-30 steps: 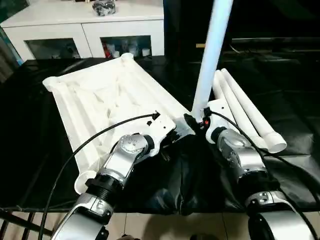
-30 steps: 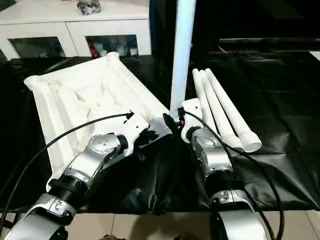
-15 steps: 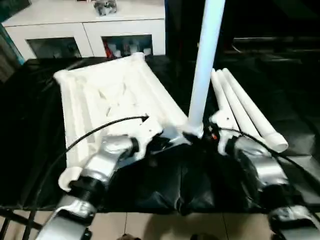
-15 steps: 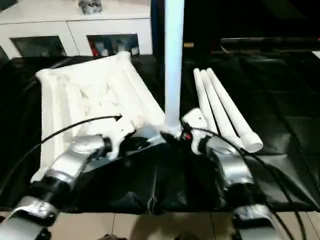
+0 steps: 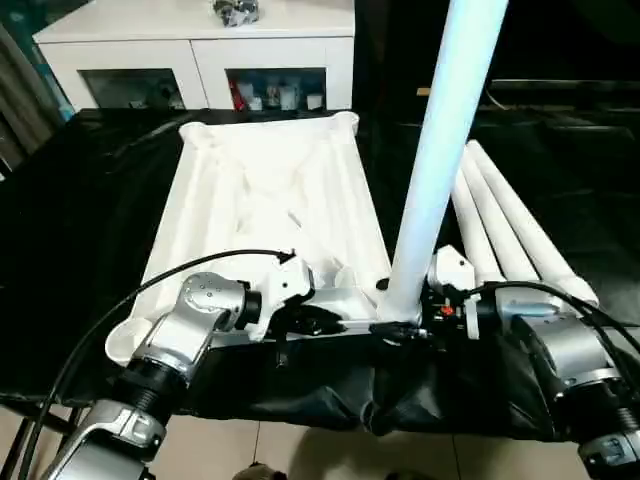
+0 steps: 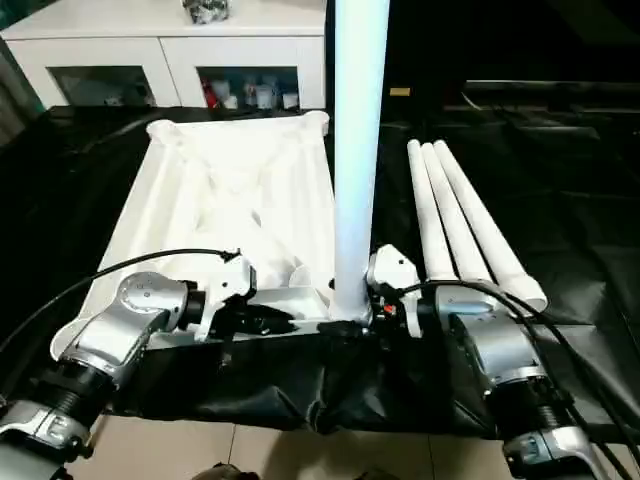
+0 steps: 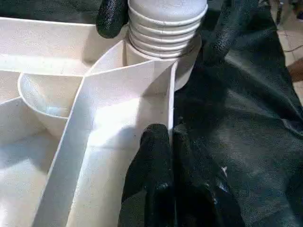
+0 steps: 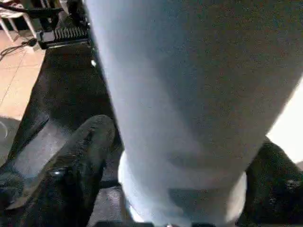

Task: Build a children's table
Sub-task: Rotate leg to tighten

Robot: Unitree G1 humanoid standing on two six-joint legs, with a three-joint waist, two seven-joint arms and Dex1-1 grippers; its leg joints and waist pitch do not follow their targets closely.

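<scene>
Three spare legs [image 5: 520, 225] lie side by side on the black cloth [image 5: 90, 200], just right of the upturned tabletop [image 5: 270, 200]. A fourth leg [image 5: 440, 170] stands upright in the tabletop's near right corner socket [image 7: 182, 61], its ribbed end seated there. Compared with a second ago, the tabletop has swung round and now lies nearly square to the robot instead of slanting away to the left, and the standing leg looks straighter. The left gripper [image 7: 163, 142] has its fingers pressed together on the tabletop's near edge wall, by the socket. The right gripper [image 8: 180, 156] is spread wide around the base of the upright leg, one finger [image 8: 80, 156] on either side of it.
</scene>
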